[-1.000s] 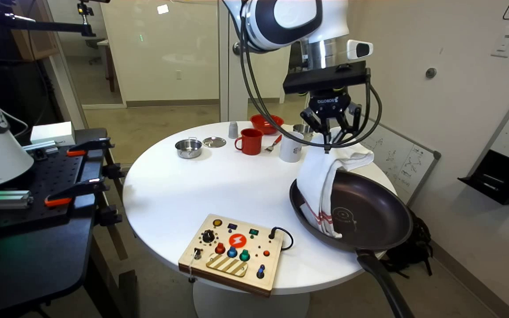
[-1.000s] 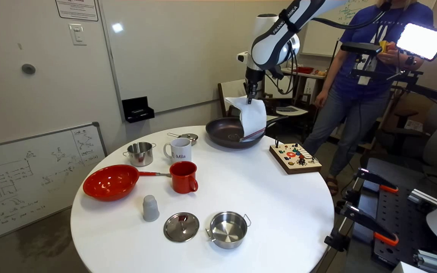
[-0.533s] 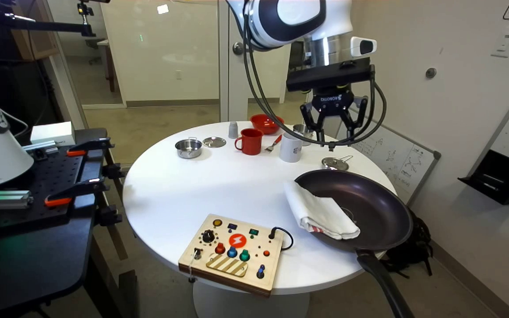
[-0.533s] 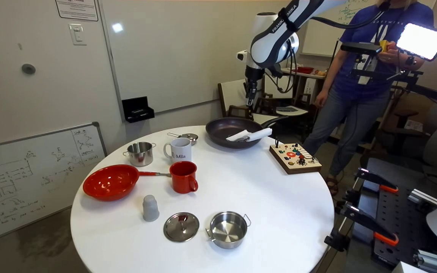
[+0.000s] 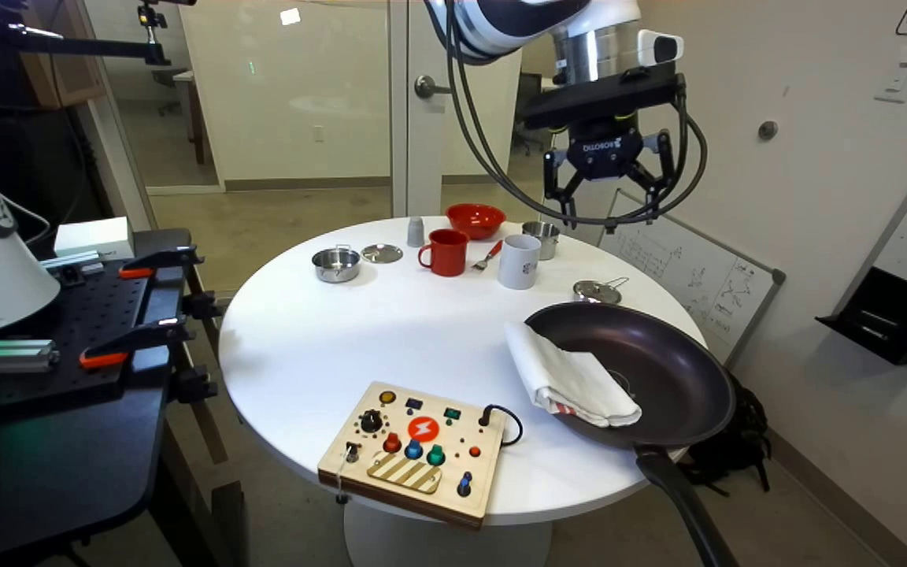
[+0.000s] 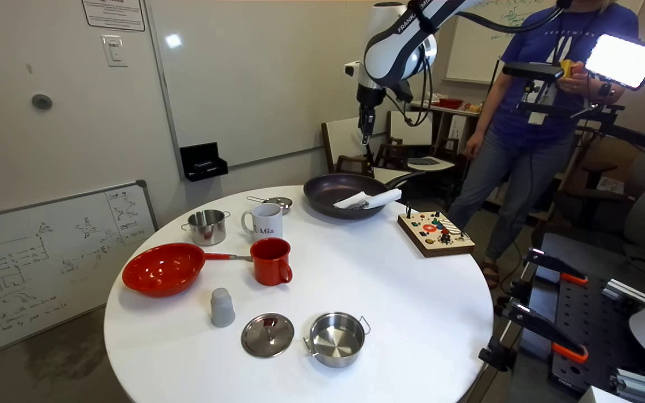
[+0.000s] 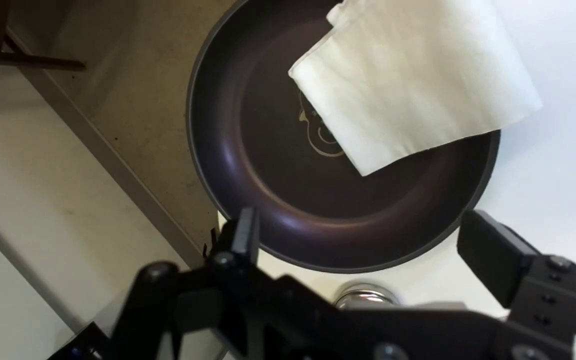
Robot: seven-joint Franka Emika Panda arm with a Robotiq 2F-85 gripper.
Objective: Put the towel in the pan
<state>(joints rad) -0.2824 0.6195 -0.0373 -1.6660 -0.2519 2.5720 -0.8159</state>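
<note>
The white towel with a red stripe lies folded, partly inside the dark frying pan and partly draped over its rim. In an exterior view, one end of the towel sticks out past the rim beside the handle. Above the far part of the pan hangs my gripper, open and holding nothing. Seen from the wrist, the gripper has its fingers wide apart, with the towel well ahead of them and touching neither one. The pan shows bare on its near and left sides.
The pan's handle juts past the table edge. A wooden box with knobs sits close to the pan. Behind the pan are a small metal lid, a white mug and a red mug. A person stands beyond the table.
The gripper was shut on the towel, which hung down into the pan. It has opened, the towel has dropped and folded over the rim, and the arm has risen.
</note>
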